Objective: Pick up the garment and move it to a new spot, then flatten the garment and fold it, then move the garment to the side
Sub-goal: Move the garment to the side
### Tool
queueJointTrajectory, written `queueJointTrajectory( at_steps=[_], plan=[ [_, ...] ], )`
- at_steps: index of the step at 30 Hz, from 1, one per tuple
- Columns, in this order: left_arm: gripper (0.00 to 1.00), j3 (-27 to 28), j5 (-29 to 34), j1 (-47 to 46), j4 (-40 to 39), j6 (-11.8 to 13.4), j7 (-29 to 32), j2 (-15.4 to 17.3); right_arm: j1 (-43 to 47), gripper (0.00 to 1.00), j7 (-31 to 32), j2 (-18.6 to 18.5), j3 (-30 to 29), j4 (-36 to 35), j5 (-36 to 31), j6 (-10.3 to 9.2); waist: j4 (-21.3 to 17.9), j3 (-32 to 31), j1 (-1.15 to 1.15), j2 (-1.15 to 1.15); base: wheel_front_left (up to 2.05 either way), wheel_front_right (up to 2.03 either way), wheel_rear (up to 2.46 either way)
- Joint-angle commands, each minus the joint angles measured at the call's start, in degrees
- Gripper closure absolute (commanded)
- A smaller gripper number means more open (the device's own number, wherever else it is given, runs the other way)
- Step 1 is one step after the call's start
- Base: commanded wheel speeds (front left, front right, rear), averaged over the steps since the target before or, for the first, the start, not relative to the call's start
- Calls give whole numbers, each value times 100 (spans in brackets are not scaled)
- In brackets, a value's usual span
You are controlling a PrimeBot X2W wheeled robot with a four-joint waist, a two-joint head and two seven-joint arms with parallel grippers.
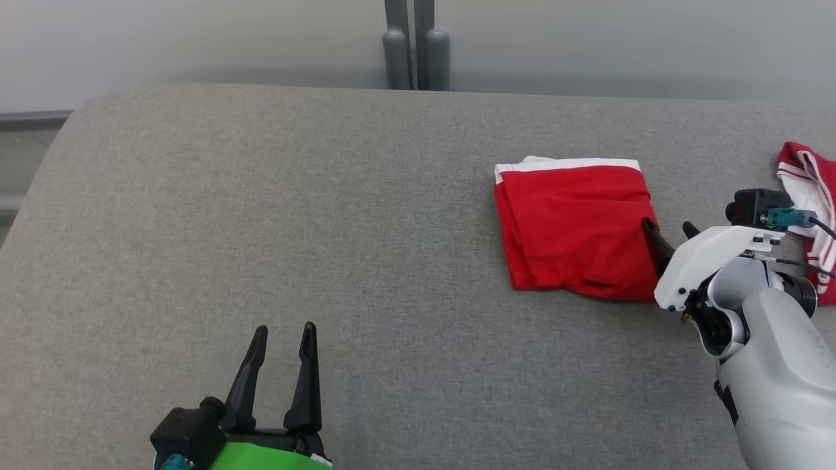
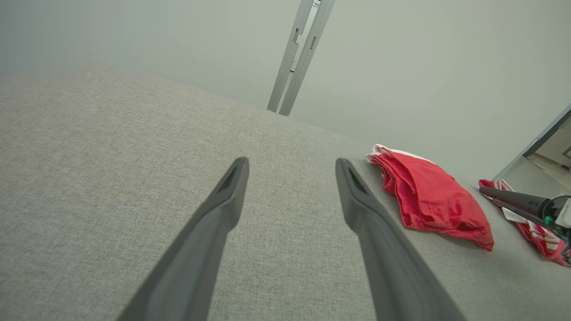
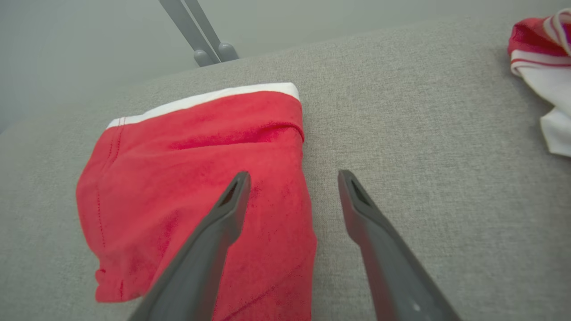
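Lying folded right of centre on the gray tabletop (image 1: 261, 196), the red garment (image 1: 575, 228) has the right jaws wide over its right edge; left jaws wide, lower left.

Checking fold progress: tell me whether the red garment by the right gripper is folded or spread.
Folded. The red garment lies as a compact rectangle, stacked layers showing along its left edge.

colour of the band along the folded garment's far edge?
White band, on an otherwise red folded garment. Shows best in the right wrist view.
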Motion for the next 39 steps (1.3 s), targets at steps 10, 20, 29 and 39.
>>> queueJointTrajectory(
  at_steps=[10,20,29,39],
  plan=[
    [0,35,-37,-69,-58,142,-17,8,-640,100,202,90,-280,1160,-31,2,440,476,0,0,0,0,0],
    [0,108,39,-207,-193,104,-17,9,-1561,100,616,-1124,83,230,-76,1,-230,759,0,0,0,0,0],
    [0,164,-9,-207,-116,52,-17,11,-1576,100,1468,-2025,-679,-68,-364,1,-335,1175,0,0,0,0,0],
    [0,312,81,-272,-78,-8,-17,9,-1170,100,2302,-2325,-1186,-320,-863,0,-387,1275,0,0,0,0,0]
  ],
)
